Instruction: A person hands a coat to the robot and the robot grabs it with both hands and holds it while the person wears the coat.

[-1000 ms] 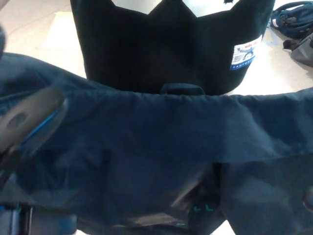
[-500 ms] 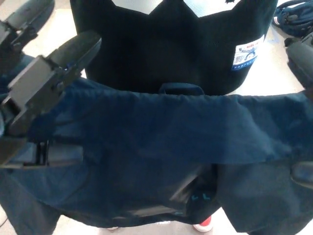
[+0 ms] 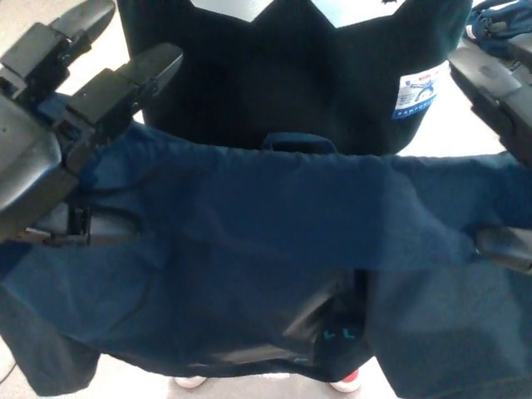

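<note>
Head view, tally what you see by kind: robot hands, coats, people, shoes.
Black robot hands: 2, left hand and right hand
Dark navy fabric coat: 1
Person in dark top: 1
Red and white shoes: 2, and
Total: 6

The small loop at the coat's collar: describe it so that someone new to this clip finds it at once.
A navy coat is stretched across the frame in front of a person's dark top. At the middle of the coat's upper edge a short fabric hanging loop arches up, the only raised strap on that otherwise straight hem.
</note>
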{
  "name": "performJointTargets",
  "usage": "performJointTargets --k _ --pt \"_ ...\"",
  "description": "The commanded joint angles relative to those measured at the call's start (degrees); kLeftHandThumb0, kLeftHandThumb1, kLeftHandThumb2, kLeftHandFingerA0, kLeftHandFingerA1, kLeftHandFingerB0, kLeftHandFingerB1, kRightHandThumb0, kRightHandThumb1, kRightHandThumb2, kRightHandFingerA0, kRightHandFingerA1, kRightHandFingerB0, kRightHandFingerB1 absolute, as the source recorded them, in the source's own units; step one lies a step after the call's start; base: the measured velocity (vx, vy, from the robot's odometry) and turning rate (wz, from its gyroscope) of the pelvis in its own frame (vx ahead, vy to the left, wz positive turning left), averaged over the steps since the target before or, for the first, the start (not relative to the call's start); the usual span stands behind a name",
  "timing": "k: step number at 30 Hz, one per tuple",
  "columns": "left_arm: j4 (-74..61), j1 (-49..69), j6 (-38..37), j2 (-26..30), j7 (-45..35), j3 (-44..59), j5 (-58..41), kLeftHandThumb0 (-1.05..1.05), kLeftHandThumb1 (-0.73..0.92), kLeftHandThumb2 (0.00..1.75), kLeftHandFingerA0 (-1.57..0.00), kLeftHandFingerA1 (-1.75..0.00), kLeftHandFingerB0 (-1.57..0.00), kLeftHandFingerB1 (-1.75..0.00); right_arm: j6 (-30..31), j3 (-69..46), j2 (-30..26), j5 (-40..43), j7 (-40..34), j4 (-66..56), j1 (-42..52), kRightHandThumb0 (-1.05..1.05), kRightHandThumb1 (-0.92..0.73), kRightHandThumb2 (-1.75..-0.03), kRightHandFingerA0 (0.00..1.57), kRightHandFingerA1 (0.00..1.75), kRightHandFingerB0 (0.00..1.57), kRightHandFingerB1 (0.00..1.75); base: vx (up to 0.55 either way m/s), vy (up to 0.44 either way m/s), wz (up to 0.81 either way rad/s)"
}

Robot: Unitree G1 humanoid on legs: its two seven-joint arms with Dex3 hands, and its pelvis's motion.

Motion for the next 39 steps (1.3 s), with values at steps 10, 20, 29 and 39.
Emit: performJointTargets --k 10,20,29,39 --pt "10.0 -5.6 14.8 2.2 -14.3 -6.2 10.2 -0.90 0.49 0.82 -0.05 -0.20 0.00 -0.09 21.4 15.1 -7.8 -7.5 39.6 15.0 -15.9 -0.88 -0.71 -0.62 0.13 0.32 0.00 0.08 0.00 0.000 0.00" --pt "12.0 -5.6 13.7 2.3 -13.6 -6.5 10.5 -0.87 0.47 0.81 -0.04 -0.19 0.00 -0.07 21.6 19.1 -14.5 1.2 52.6 17.5 -19.6 -0.86 -0.52 -0.92 0.00 0.41 0.13 0.00 0.00 0.000 0.00" --pt "12.6 -5.8 13.7 2.6 -14.4 -6.4 10.5 -0.86 0.59 0.58 0.00 -0.26 0.00 -0.14 23.8 21.5 -19.6 7.4 64.7 17.3 -25.3 -0.85 -0.46 -0.87 0.41 0.57 0.00 0.00 0.00 0.000 0.00" --pt "15.4 -9.4 16.5 0.7 -15.0 -9.3 14.8 -0.78 0.49 0.84 -0.17 -0.45 0.00 -0.11 17.2 16.9 -16.0 0.8 45.8 21.7 -23.6 -0.80 -0.52 -0.90 0.62 0.59 0.00 0.14 0.00 0.000 0.00"
